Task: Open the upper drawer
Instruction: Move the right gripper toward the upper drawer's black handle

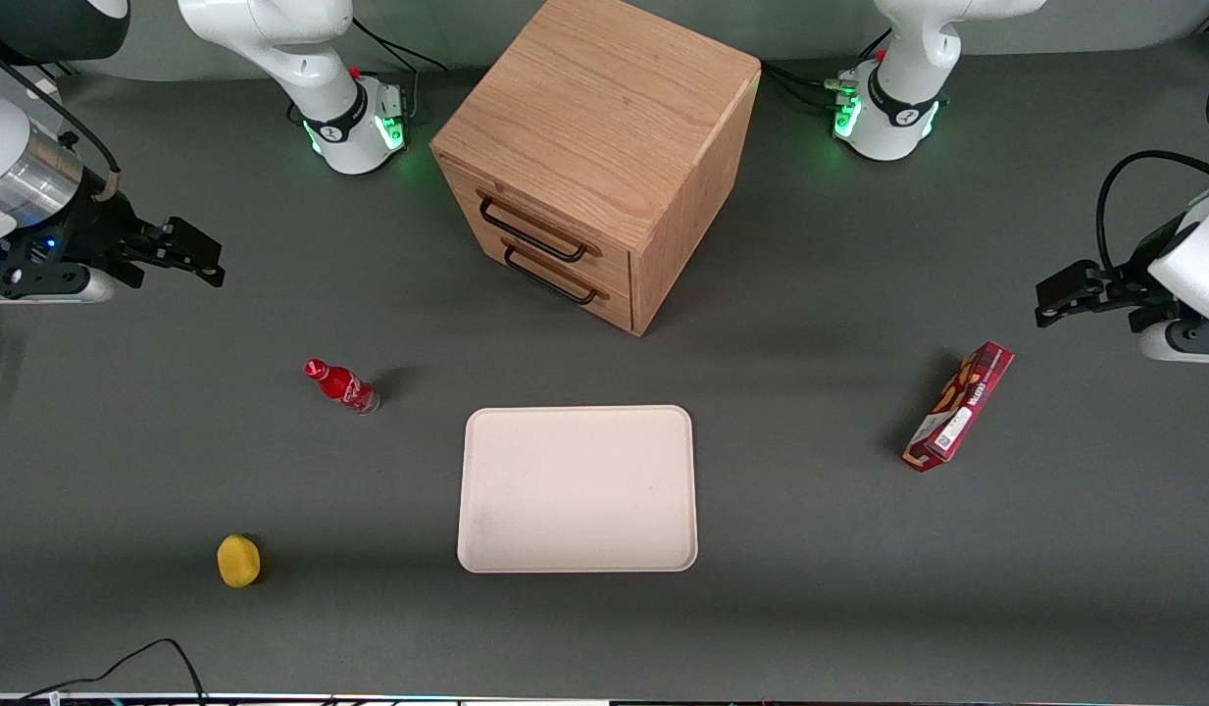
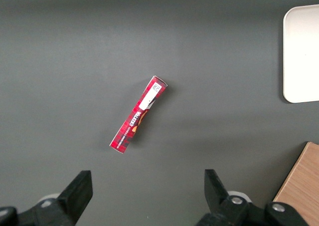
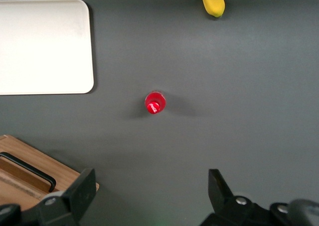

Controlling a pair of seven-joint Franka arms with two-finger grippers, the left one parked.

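Note:
The cube-shaped oak cabinet stands at the back middle of the table, turned at an angle. Its upper drawer is shut flush and carries a long black wire handle. The lower drawer beneath it is also shut. My right gripper hovers open and empty above the table toward the working arm's end, well apart from the cabinet. In the right wrist view the gripper frames the red bottle, with a corner of the cabinet and one black handle beside it.
A red bottle stands nearer the camera than the gripper. A yellow object lies near the table's front edge. A cream tray lies in front of the cabinet. A red snack box lies toward the parked arm's end.

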